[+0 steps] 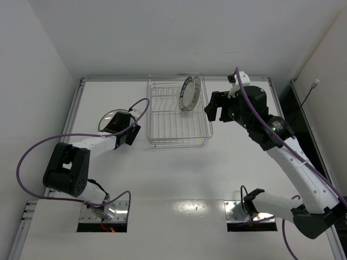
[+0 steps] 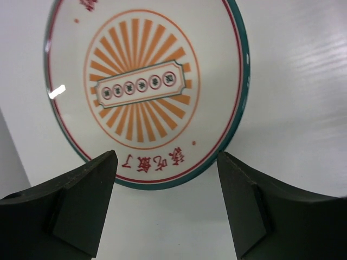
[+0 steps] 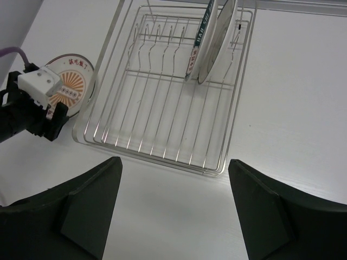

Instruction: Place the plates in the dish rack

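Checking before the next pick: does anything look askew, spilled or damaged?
Nothing stands out. The blue-rimmed plate and white plate stand on edge, slightly tilted, at the far right of the dish rack; the sunburst plate lies flat on the table left of it, not yet loaded.

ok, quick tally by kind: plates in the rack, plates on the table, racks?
Plates standing in the dish rack: 2 (blue-rimmed plate, white plate)
Plates flat on the table: 1 (sunburst plate)
Dish racks: 1
Total: 4
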`<state>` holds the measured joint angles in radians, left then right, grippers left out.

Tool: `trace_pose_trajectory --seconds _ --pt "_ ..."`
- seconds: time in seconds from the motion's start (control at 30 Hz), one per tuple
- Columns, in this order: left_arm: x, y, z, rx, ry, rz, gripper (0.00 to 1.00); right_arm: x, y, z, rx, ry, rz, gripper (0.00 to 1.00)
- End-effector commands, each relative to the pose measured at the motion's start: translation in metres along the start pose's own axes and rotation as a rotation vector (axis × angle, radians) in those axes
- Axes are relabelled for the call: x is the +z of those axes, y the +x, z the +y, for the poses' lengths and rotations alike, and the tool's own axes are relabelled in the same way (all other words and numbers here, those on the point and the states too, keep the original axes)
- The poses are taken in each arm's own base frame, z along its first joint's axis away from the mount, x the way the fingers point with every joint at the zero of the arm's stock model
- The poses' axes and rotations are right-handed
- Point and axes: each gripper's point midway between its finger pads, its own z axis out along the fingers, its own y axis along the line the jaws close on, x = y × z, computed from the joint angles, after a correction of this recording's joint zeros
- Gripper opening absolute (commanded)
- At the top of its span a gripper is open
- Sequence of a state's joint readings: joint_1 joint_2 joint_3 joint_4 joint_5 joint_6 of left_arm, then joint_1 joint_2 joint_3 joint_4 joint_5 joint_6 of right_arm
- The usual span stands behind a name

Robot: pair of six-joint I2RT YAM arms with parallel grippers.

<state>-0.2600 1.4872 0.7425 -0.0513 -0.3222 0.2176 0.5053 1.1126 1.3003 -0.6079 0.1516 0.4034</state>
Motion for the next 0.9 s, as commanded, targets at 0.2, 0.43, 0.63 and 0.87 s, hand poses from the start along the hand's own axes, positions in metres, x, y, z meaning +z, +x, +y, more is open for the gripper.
trace_pose_trajectory --seconds 0.2,0.43,0.63,0.87 --pt "0.020 0.029 -0.022 0.053 0.088 0.115 0.71 -0.012 -0.022 0.002 0.010 -0.011 -0.061 0.77" --pt "0.039 0.041 -0.016 0.040 0.004 0.201 0.60 -0.015 -0.024 0.000 0.003 -0.003 -0.073 0.77" --pt "0.050 0.046 -0.018 0.040 -0.009 0.258 0.36 -0.015 -0.023 -0.006 -0.004 0.018 -0.068 0.77" --pt "0.052 0.043 -0.016 0.024 -0.021 0.263 0.10 -0.017 -0.025 -0.006 -0.004 0.018 -0.068 0.79"
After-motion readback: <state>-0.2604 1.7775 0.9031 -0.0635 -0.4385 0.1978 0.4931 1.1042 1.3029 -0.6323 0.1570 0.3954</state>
